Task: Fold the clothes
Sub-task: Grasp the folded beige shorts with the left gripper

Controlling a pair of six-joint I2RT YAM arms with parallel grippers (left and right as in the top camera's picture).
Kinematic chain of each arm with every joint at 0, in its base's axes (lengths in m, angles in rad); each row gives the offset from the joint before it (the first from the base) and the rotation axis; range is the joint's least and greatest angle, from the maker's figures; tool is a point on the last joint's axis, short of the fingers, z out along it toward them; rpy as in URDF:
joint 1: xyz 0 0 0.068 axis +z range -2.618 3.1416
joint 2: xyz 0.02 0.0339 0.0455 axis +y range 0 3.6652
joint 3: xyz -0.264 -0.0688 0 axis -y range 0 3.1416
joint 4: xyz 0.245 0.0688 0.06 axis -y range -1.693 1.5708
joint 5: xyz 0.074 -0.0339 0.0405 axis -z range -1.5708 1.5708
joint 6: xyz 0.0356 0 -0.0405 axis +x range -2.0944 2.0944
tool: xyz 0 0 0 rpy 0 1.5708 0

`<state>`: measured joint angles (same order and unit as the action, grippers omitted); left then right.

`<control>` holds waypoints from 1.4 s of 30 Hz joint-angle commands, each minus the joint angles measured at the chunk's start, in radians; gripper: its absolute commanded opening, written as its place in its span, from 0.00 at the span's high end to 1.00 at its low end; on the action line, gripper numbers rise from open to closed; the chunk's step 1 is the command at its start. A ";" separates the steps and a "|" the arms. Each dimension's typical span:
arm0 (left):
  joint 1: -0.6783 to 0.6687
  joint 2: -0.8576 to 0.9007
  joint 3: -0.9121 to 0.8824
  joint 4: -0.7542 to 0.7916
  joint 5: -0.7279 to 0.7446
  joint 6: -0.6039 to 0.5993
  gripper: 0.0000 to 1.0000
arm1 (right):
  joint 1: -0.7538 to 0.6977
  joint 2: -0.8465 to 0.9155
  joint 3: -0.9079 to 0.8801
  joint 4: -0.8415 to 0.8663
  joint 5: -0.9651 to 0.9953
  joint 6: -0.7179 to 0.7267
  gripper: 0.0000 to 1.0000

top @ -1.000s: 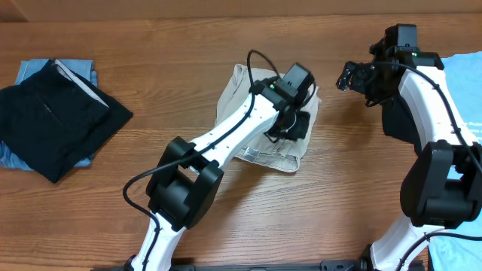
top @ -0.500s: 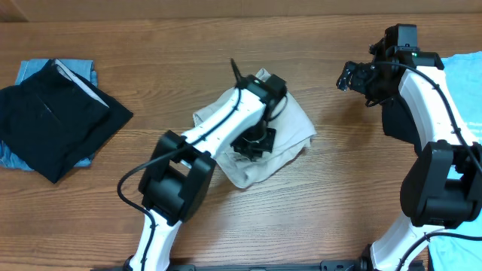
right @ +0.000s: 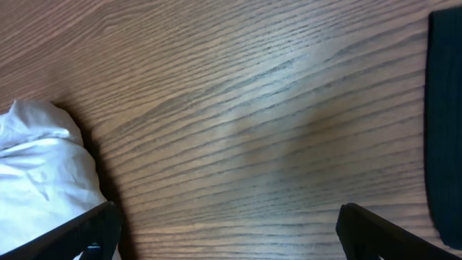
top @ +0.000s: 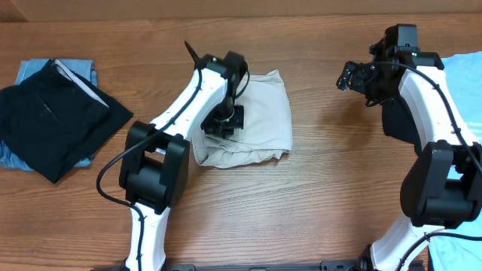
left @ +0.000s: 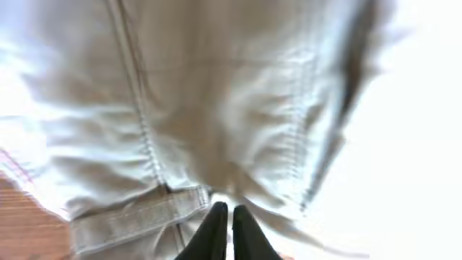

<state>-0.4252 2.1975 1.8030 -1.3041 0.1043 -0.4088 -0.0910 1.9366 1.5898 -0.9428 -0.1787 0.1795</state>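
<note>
Overhead: left gripper (top: 224, 124) pinched shut on beige trousers (top: 263, 113), cloth lying rightward of it. Right gripper (top: 351, 77) spread wide, empty, farther off.

A brown wooden tabletop (top: 316, 218) with fine, dark grain lines fills the view. A plain, lighter brown panel (top: 151, 9) runs along its far edge. Lighting is soft and even.

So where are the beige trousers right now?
Overhead, the beige trousers lie bunched near the middle of the table, pinched by the left fingers, with the black pile off to their left.
</note>
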 commanded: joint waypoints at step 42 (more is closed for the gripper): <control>0.074 0.002 -0.325 0.442 0.021 -0.202 0.00 | -0.002 -0.010 0.016 0.003 -0.006 0.000 0.00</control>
<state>-0.3313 2.1410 1.5337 -0.8822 0.0242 -0.6010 -0.0910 1.9366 1.5898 -0.9428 -0.1791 0.1791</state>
